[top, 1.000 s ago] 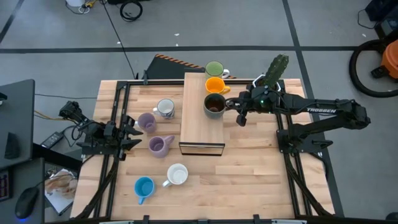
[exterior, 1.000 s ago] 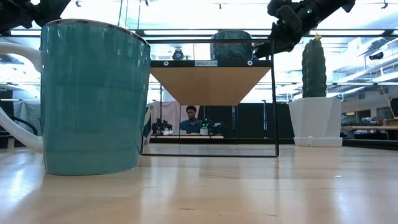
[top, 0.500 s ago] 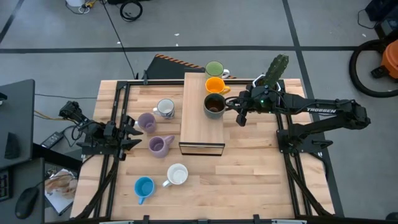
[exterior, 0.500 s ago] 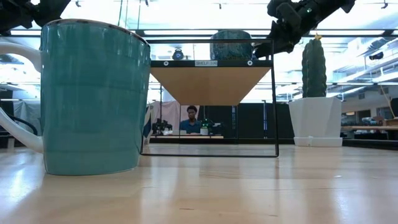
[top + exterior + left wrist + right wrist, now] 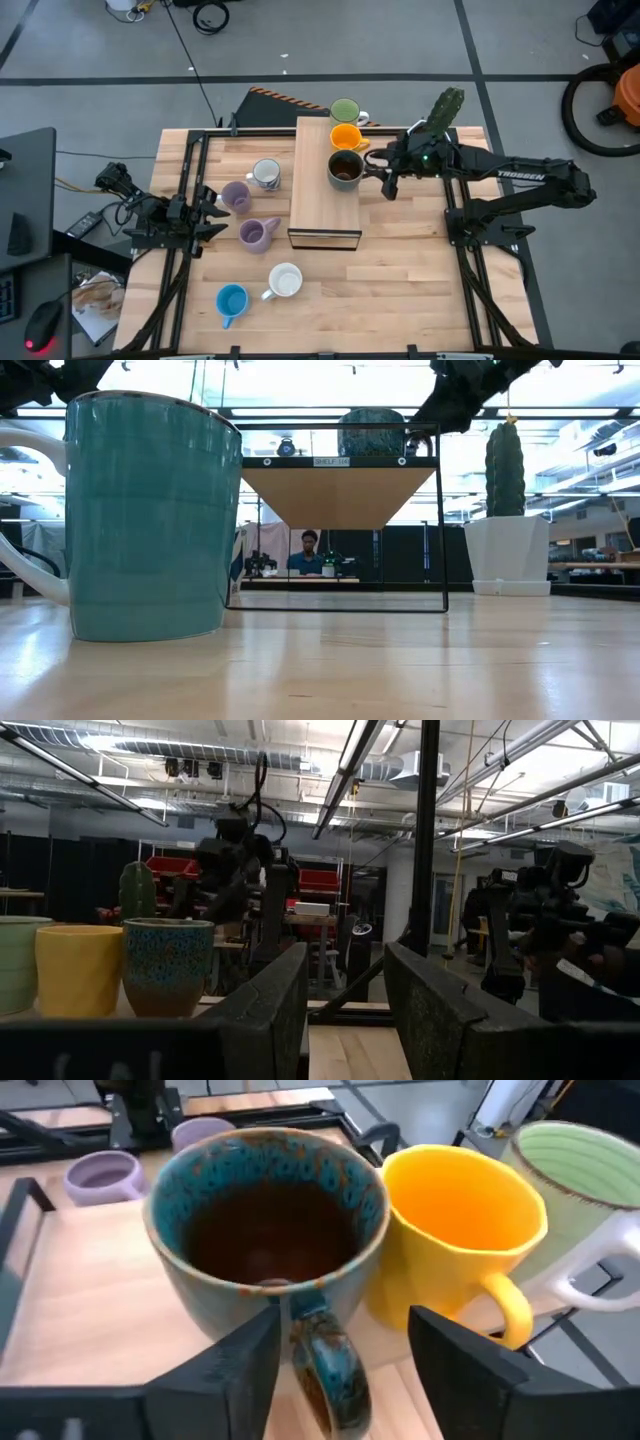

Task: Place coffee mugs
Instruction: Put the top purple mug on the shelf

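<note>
On the raised wooden shelf at the bench centre, three mugs are standing in a line along its 3 o'clock edge: green mug at 12, orange mug next, dark brown mug nearest the shelf middle. All three are showing empty; the brown one's interior is glazed dark with a teal speckled rim.

Right gripper is sitting just at 3 o'clock of the brown mug, jaws standing open on either side of its handle and not pinching it. Judgement: the release of the third mug is in hand, the mug resting on the shelf by its own weight.

Left gripper is waiting at the bench's 9 o'clock edge, jaws part-open, holding nothing.

Five mugs are remaining on the bench at 9 o'clock of the shelf: patterned white-grey mug, two lilac mugs and, white mug, blue mug. All appear empty. Cactus pot is standing at 1 o'clock, behind the right arm.

Next move, as judged: back the right jaws straight off toward 3 o'clock, clear of the handle, lifting before any turn so the brown and orange mugs are not nudged. Then one arm needs to take up a bench mug; free shelf space is lying toward 6 o'clock of the brown mug.
</note>
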Controlling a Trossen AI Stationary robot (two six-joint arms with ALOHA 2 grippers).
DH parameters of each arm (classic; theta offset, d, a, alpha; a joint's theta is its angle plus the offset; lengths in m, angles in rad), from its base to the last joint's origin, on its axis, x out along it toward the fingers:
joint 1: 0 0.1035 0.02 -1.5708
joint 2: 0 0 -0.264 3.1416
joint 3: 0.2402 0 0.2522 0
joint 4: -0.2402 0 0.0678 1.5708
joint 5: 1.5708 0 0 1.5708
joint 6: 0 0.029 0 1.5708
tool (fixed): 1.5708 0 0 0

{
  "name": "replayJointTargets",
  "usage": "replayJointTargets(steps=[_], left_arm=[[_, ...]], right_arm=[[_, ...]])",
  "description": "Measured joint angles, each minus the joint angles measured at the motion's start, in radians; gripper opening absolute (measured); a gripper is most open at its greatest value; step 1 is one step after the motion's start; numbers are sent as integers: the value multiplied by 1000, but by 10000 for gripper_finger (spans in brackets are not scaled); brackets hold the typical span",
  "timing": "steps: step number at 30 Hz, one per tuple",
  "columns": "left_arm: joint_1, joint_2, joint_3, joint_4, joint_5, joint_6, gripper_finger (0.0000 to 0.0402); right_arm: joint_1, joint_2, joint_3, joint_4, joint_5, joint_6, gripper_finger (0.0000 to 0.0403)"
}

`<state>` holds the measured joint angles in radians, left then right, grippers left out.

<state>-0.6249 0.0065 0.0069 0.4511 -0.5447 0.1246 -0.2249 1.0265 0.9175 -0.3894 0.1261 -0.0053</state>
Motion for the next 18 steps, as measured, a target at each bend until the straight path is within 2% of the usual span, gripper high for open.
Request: replayJointTargets(steps=[5, 9, 15, 18], left_arm=[[0, 0, 0, 0, 0, 0, 139], [0, 0, 0, 0, 0, 0, 139], [0, 0, 0, 0, 0, -9, 139], [0, 2, 0, -10, 0, -55, 139]], right_arm=[[6, 1, 64, -93, -23, 3, 249], [59, 1, 108, -130, -4, 2, 251], [215, 1, 207, -275, 189, 5, 248], [282, -4, 229, -326, 222, 71, 248]])
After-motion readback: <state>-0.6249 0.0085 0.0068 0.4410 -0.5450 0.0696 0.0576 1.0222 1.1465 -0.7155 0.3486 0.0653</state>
